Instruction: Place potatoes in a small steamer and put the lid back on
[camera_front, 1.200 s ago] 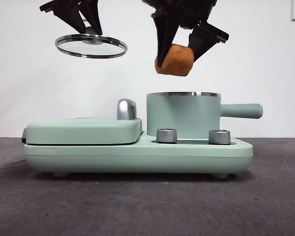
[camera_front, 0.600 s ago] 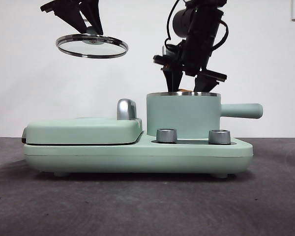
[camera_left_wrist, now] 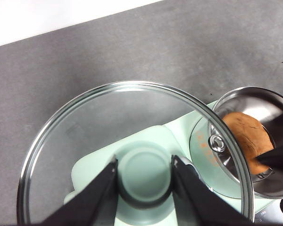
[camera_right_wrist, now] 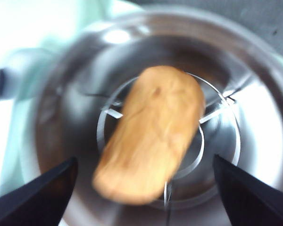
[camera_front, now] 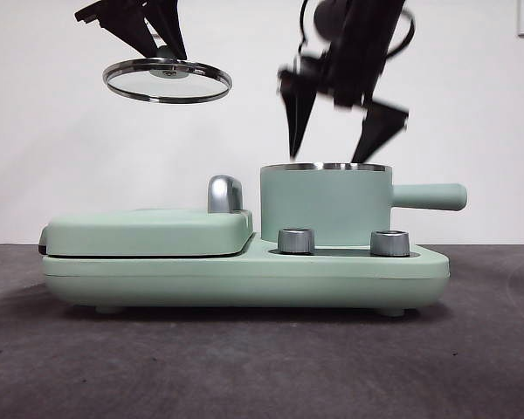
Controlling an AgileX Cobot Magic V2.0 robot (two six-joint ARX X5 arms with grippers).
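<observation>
The orange-brown potato [camera_right_wrist: 151, 132] lies on the steel rack inside the mint-green small steamer [camera_front: 325, 205]; the front view hides it behind the pot wall. My right gripper [camera_front: 336, 122] hangs just above the pot's rim, open and blurred, with nothing between its fingers. The left wrist view also shows the potato [camera_left_wrist: 245, 139] in the pot. High at the left, my left gripper [camera_front: 164, 52] is shut on the mint knob [camera_left_wrist: 144, 172] of the glass lid [camera_front: 167, 80], which hangs level over the grill plate.
The steamer stands on a mint-green base [camera_front: 244, 279] with two steel dials [camera_front: 296, 241] [camera_front: 389, 243]. A flat hinged grill plate [camera_front: 148, 231] with a steel latch [camera_front: 224, 194] fills the left half. The pot's straight handle [camera_front: 428, 196] sticks out to the right.
The right gripper lowered the potato into the steamer, let go of it and has risen above the rim with open jaws. The lid has drifted slightly right.
</observation>
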